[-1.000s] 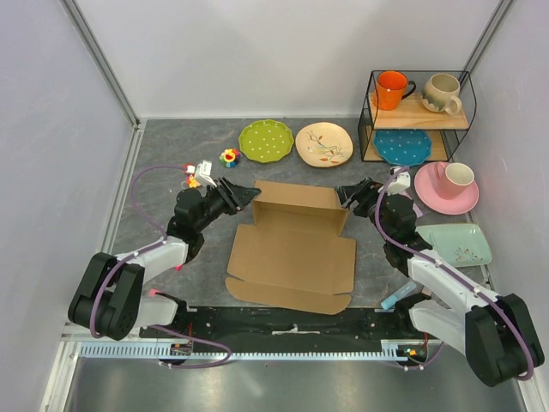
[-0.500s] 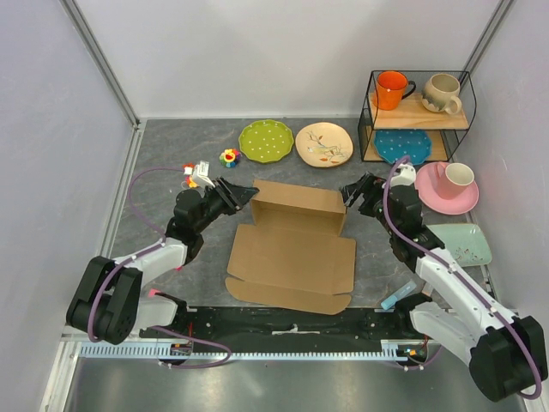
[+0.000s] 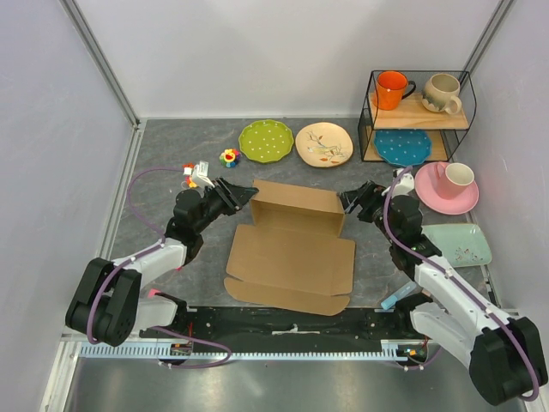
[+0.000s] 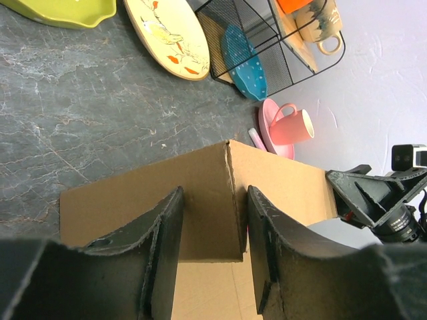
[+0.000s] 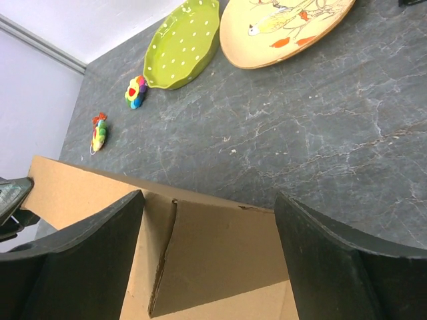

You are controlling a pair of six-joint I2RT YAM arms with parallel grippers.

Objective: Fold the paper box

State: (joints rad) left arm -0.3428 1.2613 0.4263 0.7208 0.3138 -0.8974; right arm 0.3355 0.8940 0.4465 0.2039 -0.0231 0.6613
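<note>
Folding the paper box (image 3: 292,257) is, we judge, barely past its opening stage. At left, the left gripper (image 3: 244,193) has its jaws half closed around the far-left corner of the cardboard, and from its wrist view we read this as a pinch on the upright corner fold. In the middle of the table (image 3: 171,154), just beyond the arm bases, the box lies mostly flat. Its broad floor panel is open to the camera, a long flap is spread out on the near side, and the short side strips lie level. Only the far wall (image 3: 296,196) stands up, with a small tab turned at each end. At right, the right gripper (image 3: 347,200) holds its jaws spread wide on either side of the far-right corner, clasping nothing. Done, as far as we can see: one wall raised. Left, in our judgement: lifting both side walls, tucking the tabs, and bringing the near flap up and over to close the lid.
</note>
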